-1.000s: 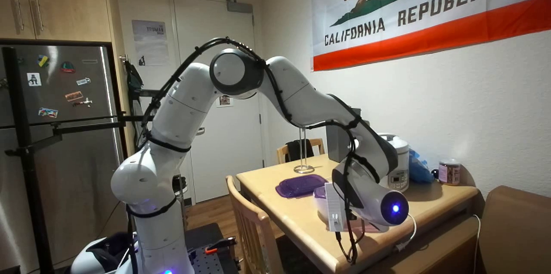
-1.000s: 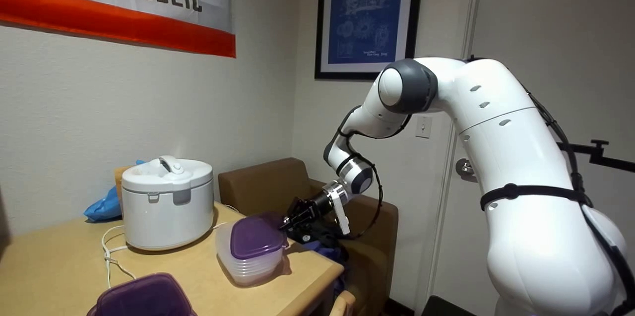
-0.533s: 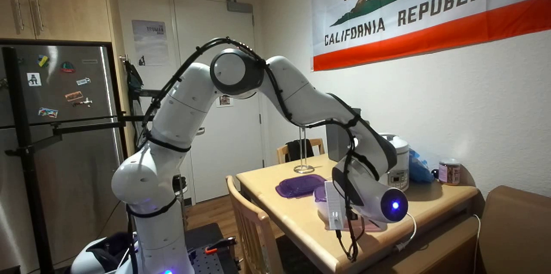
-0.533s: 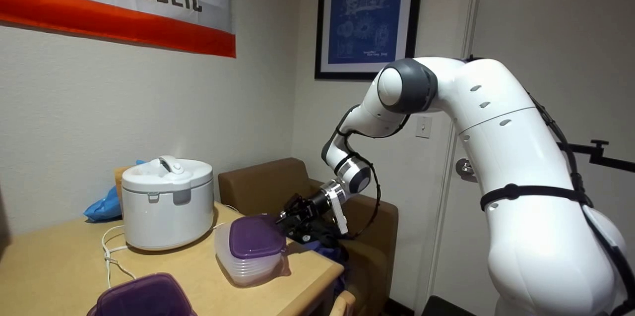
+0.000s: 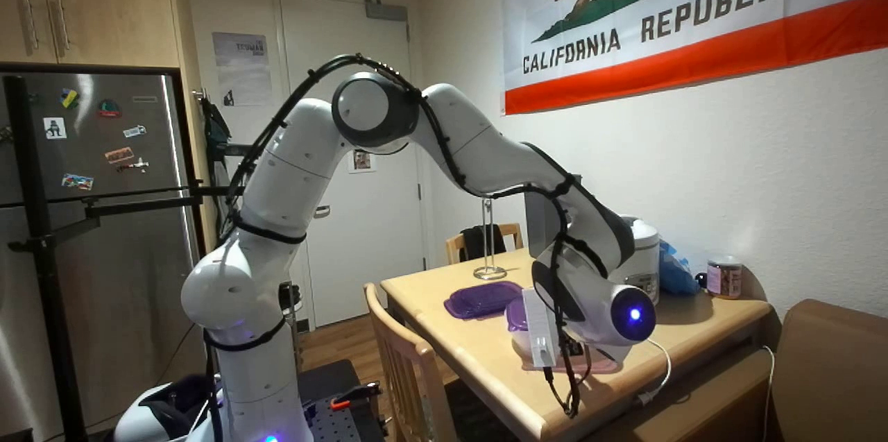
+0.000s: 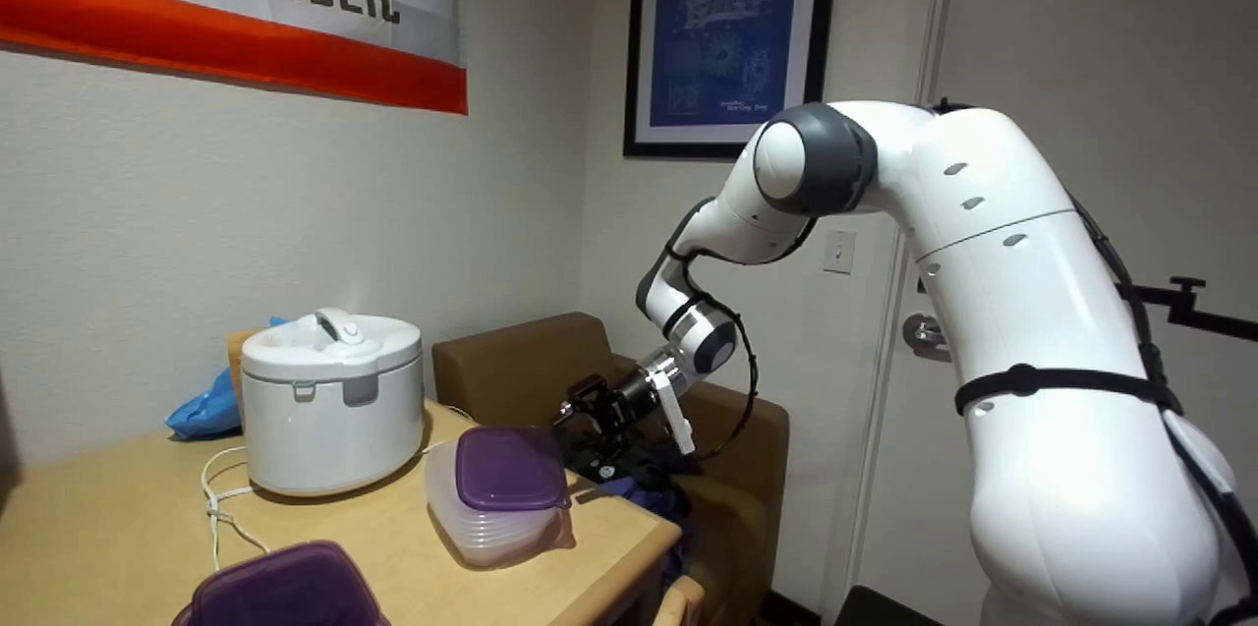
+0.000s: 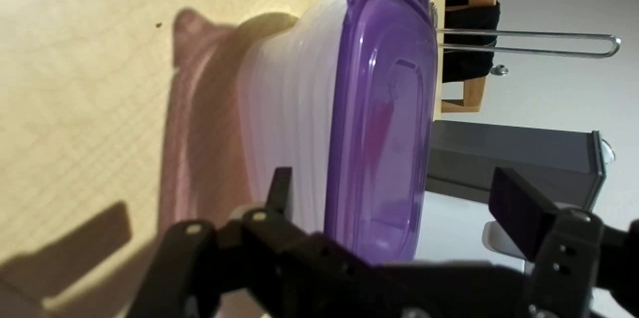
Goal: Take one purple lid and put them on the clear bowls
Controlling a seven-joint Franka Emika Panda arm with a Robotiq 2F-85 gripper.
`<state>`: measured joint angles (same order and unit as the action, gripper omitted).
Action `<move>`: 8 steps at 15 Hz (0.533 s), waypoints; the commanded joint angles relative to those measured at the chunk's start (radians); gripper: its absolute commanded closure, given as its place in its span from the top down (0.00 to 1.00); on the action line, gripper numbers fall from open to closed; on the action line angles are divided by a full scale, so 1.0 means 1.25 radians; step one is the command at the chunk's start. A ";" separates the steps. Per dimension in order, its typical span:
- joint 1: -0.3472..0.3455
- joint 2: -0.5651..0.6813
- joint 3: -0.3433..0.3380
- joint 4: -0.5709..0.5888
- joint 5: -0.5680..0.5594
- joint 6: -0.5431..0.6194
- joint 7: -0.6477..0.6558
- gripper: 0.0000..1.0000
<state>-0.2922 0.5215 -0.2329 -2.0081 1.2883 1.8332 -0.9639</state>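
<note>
A translucent purple lid (image 7: 389,108) lies on top of the stack of clear bowls (image 7: 294,88) in the wrist view. In an exterior view the lid (image 6: 511,469) sits shifted sideways, so part of the bowls' top (image 6: 444,479) shows uncovered. My gripper (image 7: 399,198) is open wide around the lid's near end, one finger level with the bowls' side and the other above the lid; neither appears to press on it. From outside, the gripper (image 6: 578,434) stands just past the lid's corner. More purple lid material (image 6: 290,592) lies flat on the table, seen in both exterior views.
A white rice cooker (image 6: 334,410) stands close to the bowls. Behind are a grey box (image 7: 514,158) and a wire stand (image 5: 490,268). Pinkish lid shadow falls on the wooden table (image 7: 85,83). A white cord (image 6: 214,498) lies near the cooker.
The gripper has opened and let go of the lid, which now rests on the bowls. The arm has risen slightly, with the gripper shifting up a little from the lid's corner.
</note>
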 commanded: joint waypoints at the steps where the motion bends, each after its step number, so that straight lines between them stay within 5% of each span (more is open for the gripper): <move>1: 0.023 -0.121 -0.022 -0.094 -0.048 0.077 0.053 1.00; 8: 0.051 -0.358 -0.008 -0.258 -0.151 0.178 0.093 1.00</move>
<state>-0.2621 0.2374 -0.2523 -2.2084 1.1482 1.9868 -0.8940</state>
